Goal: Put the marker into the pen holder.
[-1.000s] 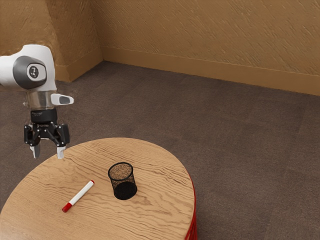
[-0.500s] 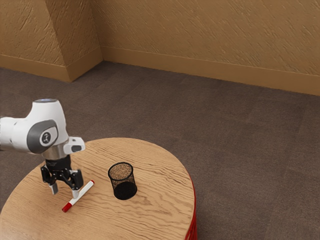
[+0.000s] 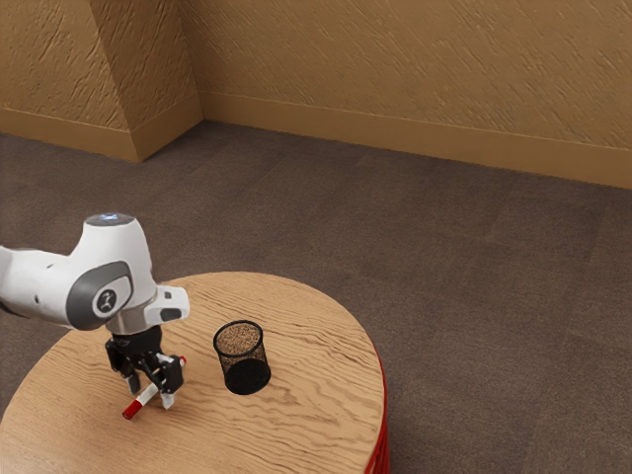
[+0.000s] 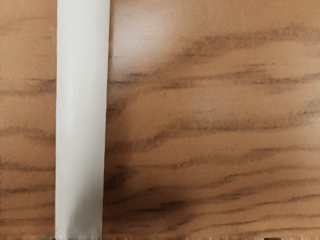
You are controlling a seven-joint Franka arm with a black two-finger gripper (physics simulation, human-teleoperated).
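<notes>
My fingers: (image 3: 167,401) apart, one on either side of the barrel, presumably so that closing pinches it crosswise; the barrel lies nearer one, so I may nudge it as I close.
White cylindrical marker with red ends: (image 4: 81,120) flat, near the pen holder, to the exterior view's left; its red cap (image 3: 131,408) points away from it.
Black round wire-mesh pen holder: (image 3: 247,379) upright, mouth up, likely to receive the marker from above.
Round wooden bench: (image 3: 316,395) under both.
Writing: a round emblem (image 3: 108,300) on my white arm, no word legible.
</notes>
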